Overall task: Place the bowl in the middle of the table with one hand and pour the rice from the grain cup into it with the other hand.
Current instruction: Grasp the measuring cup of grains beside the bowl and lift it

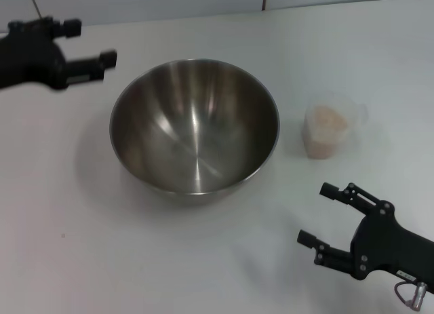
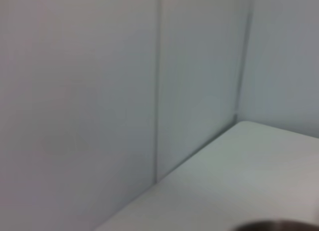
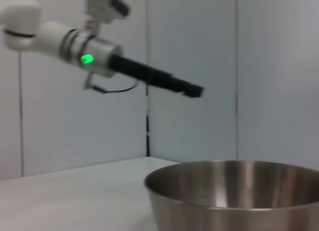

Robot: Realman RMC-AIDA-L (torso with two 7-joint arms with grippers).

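The shiny steel bowl (image 1: 194, 127) sits upright and empty at the frame's centre on the white tabletop (image 1: 81, 246). Right of it, apart, stands the clear grain cup (image 1: 327, 129), holding pale rice (image 1: 327, 119).

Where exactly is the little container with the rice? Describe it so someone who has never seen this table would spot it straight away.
Start at the big shiny steel bowl in the middle of the white table. Just beside it, on the robot's right and not touching it, stands the grain cup. It is small, see-through plastic, and holds pale rice, whereas the bowl is empty metal.
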